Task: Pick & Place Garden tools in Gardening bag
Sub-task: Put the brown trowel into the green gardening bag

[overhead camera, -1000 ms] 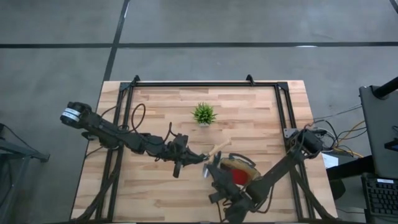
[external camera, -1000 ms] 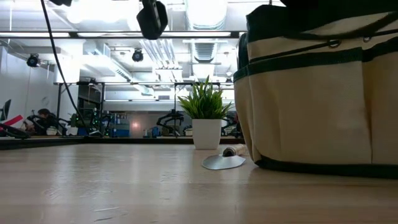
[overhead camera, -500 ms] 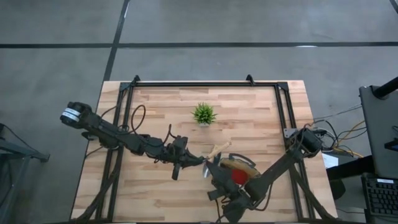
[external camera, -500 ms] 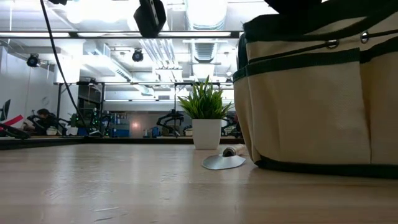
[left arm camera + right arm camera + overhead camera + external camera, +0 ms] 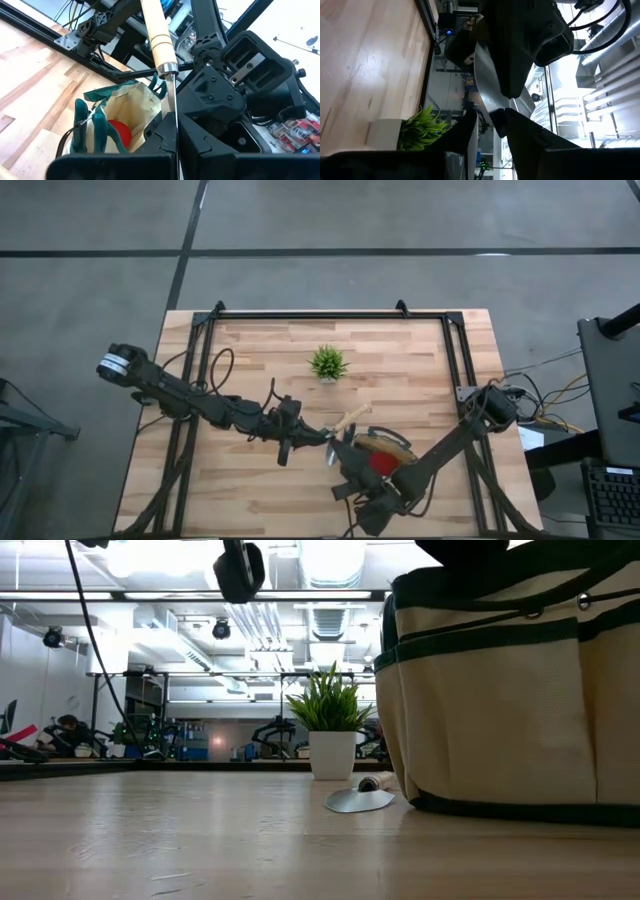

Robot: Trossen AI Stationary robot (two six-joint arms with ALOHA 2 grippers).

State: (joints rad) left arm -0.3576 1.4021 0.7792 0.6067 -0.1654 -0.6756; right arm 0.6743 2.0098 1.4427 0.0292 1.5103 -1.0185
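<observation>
My left gripper (image 5: pixel 320 438) is shut on a silver trowel (image 5: pixel 345 423) just left of the olive-tan gardening bag (image 5: pixel 395 445). The trowel's wooden handle (image 5: pixel 156 30) points to the far side, past the bag's left corner. A red item (image 5: pixel 120 132) lies inside the bag. My right gripper (image 5: pixel 340 454) is at the bag's left rim, closing on the held trowel's blade. In the low view a second silver trowel blade (image 5: pixel 360 800) lies flat on the table beside the bag's base (image 5: pixel 500 805). My left gripper pinches the trowel's silver blade (image 5: pixel 487 85) between its two fingers, which close on the flat faces. In the wrist view the blade shows edge-on (image 5: pixel 173 125) running back between the fingers. The trowel is lifted clear, handle slanting toward the far side. My right gripper is closing on the held trowel's blade at the bag's left rim (image 5: pixel 152 117), reaching in from the table's near side. The bag stands on the table with its mouth open.
A small spiky green potted plant (image 5: pixel 327 363) stands toward the far side of the table, behind the bag and the trowel in the low view (image 5: pixel 330 730). Black frame rails (image 5: pixel 205 380) run along the table's left, right and far edges.
In the low view the bag's upper left edge has sunk and shifted a little. The held trowel's handle has swung slightly back and forth next to the bag. My left gripper has kept its hold; the right is still closing.
</observation>
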